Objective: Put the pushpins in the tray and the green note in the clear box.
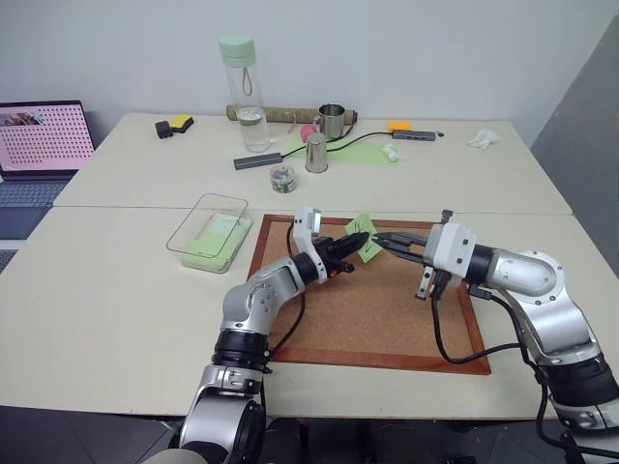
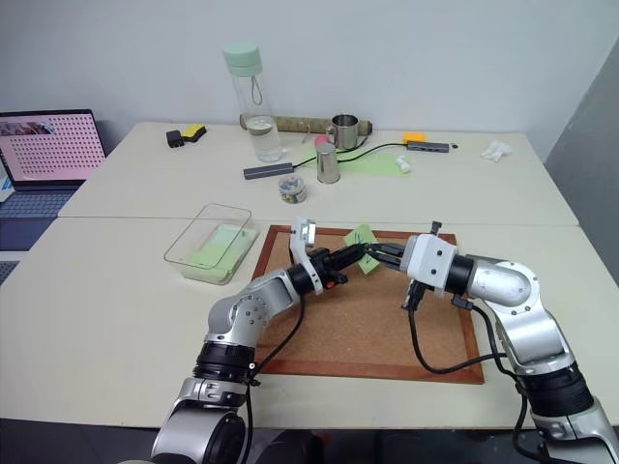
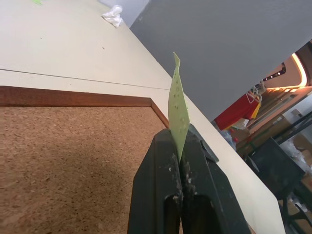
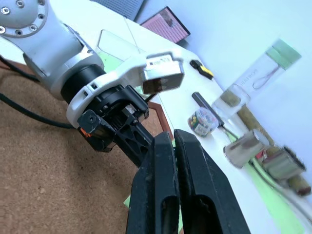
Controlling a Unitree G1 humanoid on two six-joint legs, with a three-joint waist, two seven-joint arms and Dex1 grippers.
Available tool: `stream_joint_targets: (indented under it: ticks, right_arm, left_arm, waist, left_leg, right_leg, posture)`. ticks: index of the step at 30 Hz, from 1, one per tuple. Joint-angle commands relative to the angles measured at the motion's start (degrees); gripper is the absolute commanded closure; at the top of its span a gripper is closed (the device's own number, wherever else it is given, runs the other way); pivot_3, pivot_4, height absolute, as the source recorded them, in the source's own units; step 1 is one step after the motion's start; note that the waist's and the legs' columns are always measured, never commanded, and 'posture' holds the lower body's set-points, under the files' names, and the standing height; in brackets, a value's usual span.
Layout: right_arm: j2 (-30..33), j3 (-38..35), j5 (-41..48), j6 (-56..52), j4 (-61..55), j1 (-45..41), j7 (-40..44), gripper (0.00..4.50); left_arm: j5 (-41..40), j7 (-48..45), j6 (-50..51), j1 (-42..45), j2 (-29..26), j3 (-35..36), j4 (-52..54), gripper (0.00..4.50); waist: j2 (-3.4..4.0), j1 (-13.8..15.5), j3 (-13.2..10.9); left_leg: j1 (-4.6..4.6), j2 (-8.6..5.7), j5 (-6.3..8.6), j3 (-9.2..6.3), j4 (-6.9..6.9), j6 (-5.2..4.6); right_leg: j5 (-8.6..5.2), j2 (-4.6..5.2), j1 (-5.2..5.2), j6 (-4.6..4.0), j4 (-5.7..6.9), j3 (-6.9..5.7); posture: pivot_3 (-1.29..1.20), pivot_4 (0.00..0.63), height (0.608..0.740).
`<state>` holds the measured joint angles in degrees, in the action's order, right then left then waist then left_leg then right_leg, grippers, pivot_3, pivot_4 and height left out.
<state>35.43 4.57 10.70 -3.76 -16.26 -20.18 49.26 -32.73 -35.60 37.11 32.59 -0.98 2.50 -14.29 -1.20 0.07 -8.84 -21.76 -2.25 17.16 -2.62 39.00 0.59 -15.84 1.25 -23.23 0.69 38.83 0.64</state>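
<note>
A: Your left gripper is clamped on the green note, held edge-up above the cork board.

B: And your right gripper, fingers pressed together, may or may not be gripping the note too; I can't tell.

A: The clear box sits just beside the board; a thin grip could drop it short.

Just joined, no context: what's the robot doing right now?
The left gripper is shut on the green note, holding it above the cork board. The right gripper is shut, its tips above the left's; whether it grips the note too is unclear. The clear box sits left of the board, the note not yet in it.
</note>
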Motion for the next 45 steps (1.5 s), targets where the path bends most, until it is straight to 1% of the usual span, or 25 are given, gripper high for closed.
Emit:
stream_joint_targets:
  ticks: [1,5,9,11,13,17,20,22,23,24,25,28,29,30,31,33,36,38,40,42,45]
  right_arm:
    - [2.15,-7.79,4.14,-9.11,-3.47,3.03,-3.65,4.50]
    - [5.37,-14.45,3.19,-18.55,-0.73,8.24,-8.18,4.50]
    - [5.99,-16.73,1.60,-25.18,2.80,10.87,-12.72,4.50]
    - [5.83,-16.90,0.73,-26.48,4.27,10.90,-14.49,4.50]
    - [4.58,-16.87,-0.09,-27.73,8.19,9.47,-17.38,4.50]
    - [2.96,-16.82,-0.92,-27.00,15.34,6.55,-20.14,4.50]
    - [2.64,-17.52,-0.98,-26.78,19.13,4.68,-21.42,3.86]
    - [2.50,-17.87,-0.24,-27.03,20.04,3.95,-21.41,3.33]
    - [2.49,-17.91,-0.09,-27.03,20.22,3.77,-21.42,3.16]
    - [2.50,-17.97,0.01,-26.93,20.21,3.72,-21.34,2.79]
    - [2.34,-18.22,0.39,-27.16,20.07,3.66,-21.33,2.68]
    - [2.09,-19.03,1.43,-27.83,19.15,3.70,-21.22,1.92]
    - [2.06,-19.23,1.63,-27.84,18.92,3.72,-21.18,1.79]
    - [2.30,-19.62,2.16,-27.33,18.02,3.82,-20.61,1.52]
    - [2.97,-19.93,2.81,-26.58,16.49,4.04,-19.38,1.39]
    - [4.73,-20.09,4.29,-24.94,13.20,4.55,-16.07,0.98]
    - [7.63,-19.96,7.64,-22.87,7.38,4.66,-9.03,0.98]
    - [9.55,-19.25,12.08,-22.62,2.08,3.76,-2.93,0.98]
    - [10.88,-18.22,16.63,-23.74,-2.57,1.32,1.41,0.98]
    - [11.71,-17.22,20.78,-26.71,-5.33,-2.33,3.77,0.98]
    - [12.02,-15.76,24.85,-30.08,-6.58,-6.94,5.29,0.98]
  left_arm:
    - [0.30,-0.36,-0.82,0.16,-0.08,-0.55,1.77,4.49]
    - [0.62,-1.15,-0.58,-1.01,-1.55,-1.59,5.43,4.49]
    - [0.33,-1.33,-0.24,-2.12,-2.58,-2.20,8.57,4.49]
    - [0.30,-1.17,-0.18,-2.35,-2.71,-2.45,9.36,4.49]
    - [0.53,-1.40,-0.32,-2.60,-3.07,-3.10,10.03,4.49]
    - [1.01,-1.56,-0.63,-3.10,-3.28,-4.17,11.00,4.49]
    - [1.12,-1.37,-0.72,-3.49,-3.25,-4.47,11.60,4.50]
    - [1.12,-1.16,-0.80,-3.84,-3.33,-4.46,11.92,4.50]
    - [1.12,-1.11,-0.83,-3.97,-3.38,-4.42,12.00,4.50]
    - [1.12,-1.03,-0.85,-4.10,-3.40,-4.36,12.09,4.50]
    - [1.11,-0.95,-0.87,-4.19,-3.39,-4.28,12.13,4.50]
    - [1.05,-0.85,-0.90,-4.26,-3.43,-4.12,12.18,4.50]
    - [1.05,-0.83,-0.92,-4.26,-3.43,-4.09,12.18,4.50]
    - [0.97,-0.70,-0.88,-4.24,-3.51,-3.89,12.39,4.50]
    - [0.89,-0.46,-0.81,-4.22,-3.76,-3.56,12.91,4.50]
    - [0.61,0.23,-0.50,-4.32,-4.58,-2.69,14.72,4.50]
    - [0.40,1.98,0.19,-5.06,-7.12,-1.01,19.52,4.50]
    - [0.53,3.23,1.20,-6.37,-9.85,0.31,23.84,4.50]
    - [0.46,4.38,2.46,-7.89,-12.99,1.90,28.20,4.50]
    - [0.26,6.04,3.49,-9.04,-15.89,4.45,31.48,4.50]
    - [1.20,8.78,3.83,-9.26,-19.64,8.28,33.44,4.50]
  waist:
    - [0.00,0.05,0.00]
    - [0.00,0.41,0.00]
    - [0.00,0.41,0.00]
    - [0.01,0.28,0.01]
    - [0.01,0.27,0.01]
    - [0.01,0.18,0.00]
    - [0.05,0.16,-0.01]
    - [0.05,0.14,-0.01]
    - [0.05,0.14,-0.01]
    - [0.05,0.12,-0.01]
    - [0.05,0.11,-0.01]
    - [0.05,0.05,-0.01]
    - [0.05,0.02,-0.01]
    - [0.05,0.01,-0.01]
    - [0.05,0.00,-0.01]
    - [0.06,0.00,-0.02]
    - [0.11,-0.04,-0.07]
    - [0.11,-0.31,-0.07]
    - [0.13,-0.59,-0.07]
    - [0.15,-0.65,-0.10]
    - [0.03,-0.14,-0.16]
  left_leg:
    - [0.00,0.00,0.00,-0.01,0.00,0.00]
    - [-0.03,-0.01,0.01,0.00,0.00,-0.03]
    - [-0.01,-0.01,0.02,0.00,-0.02,-0.04]
    - [0.00,0.00,0.09,0.03,-0.03,-0.16]
    - [0.01,0.00,0.09,0.03,-0.03,-0.17]
    - [0.00,-0.02,0.09,0.04,-0.03,-0.17]
    - [0.00,-0.03,0.08,0.05,-0.02,-0.15]
    - [-0.01,-0.03,0.08,0.06,-0.03,-0.14]
    - [-0.01,-0.03,0.09,0.06,-0.02,-0.17]
    - [-0.01,-0.03,0.10,0.06,-0.02,-0.18]
    - [-0.01,-0.02,0.10,0.06,-0.03,-0.19]
    - [-0.01,-0.03,0.11,0.06,-0.03,-0.20]
    - [-0.01,-0.02,0.11,0.06,-0.03,-0.20]
    - [-0.01,-0.02,0.11,0.06,-0.03,-0.21]
    - [-0.01,-0.02,0.11,0.06,-0.03,-0.21]
    - [-0.02,-0.03,0.11,0.06,-0.02,-0.21]
    - [-0.03,-0.02,0.12,0.05,-0.03,-0.22]
    - [-0.02,0.00,0.12,0.04,-0.04,-0.22]
    - [0.02,0.04,0.12,0.04,-0.09,-0.22]
    - [0.04,0.06,0.13,0.02,-0.09,-0.23]
    - [0.02,0.05,0.13,-0.07,-0.04,-0.24]
  right_leg:
    - [0.00,0.00,0.00,0.00,0.00,-0.01]
    - [0.00,0.01,0.01,0.00,-0.03,0.01]
    - [0.00,0.01,0.01,0.00,0.00,0.02]
    - [0.00,0.00,0.00,0.00,0.03,0.03]
    - [0.00,0.00,0.00,0.00,0.05,0.03]
    - [0.00,0.00,0.00,0.00,0.05,0.04]
    - [0.00,0.00,0.00,0.00,0.04,0.05]
    - [0.00,0.00,0.00,0.00,0.03,0.06]
    - [0.00,0.00,0.00,0.00,0.03,0.06]
    - [0.00,0.00,0.00,0.00,0.03,0.05]
    - [0.00,0.00,0.00,0.00,0.03,0.05]
    - [0.00,0.00,0.00,0.00,0.03,0.06]
    - [0.00,0.00,0.00,0.00,0.03,0.06]
    - [0.00,0.00,0.00,0.00,0.04,0.05]
    - [0.00,0.00,0.00,0.00,0.04,0.04]
    - [0.00,0.00,0.00,0.00,0.04,0.05]
    - [0.00,-0.01,-0.01,0.01,0.03,0.05]
    - [-0.01,-0.02,-0.01,0.01,0.03,0.03]
    - [-0.01,-0.08,0.00,0.01,0.02,0.04]
    - [-0.01,-0.09,0.00,0.01,0.04,0.04]
    - [-0.01,-0.08,0.03,0.01,0.01,-0.03]
  posture:
    - [0.00,0.150,0.740]
    - [0.00,0.150,0.740]
    - [0.00,0.150,0.740]
    - [0.00,0.150,0.740]
    - [0.00,0.150,0.740]
    - [0.00,0.150,0.740]
    - [0.00,0.150,0.740]
    - [0.00,0.150,0.740]
    - [0.00,0.150,0.740]
    - [0.00,0.150,0.740]
    - [0.00,0.150,0.740]
    - [0.00,0.150,0.740]
    - [0.00,0.150,0.740]
    - [0.00,0.150,0.740]
    - [0.00,0.150,0.740]
    - [0.00,0.150,0.740]
    - [0.00,0.150,0.740]
    - [0.00,0.150,0.740]
    - [0.00,0.150,0.740]
    - [0.00,0.150,0.740]
    - [0.00,0.150,0.740]
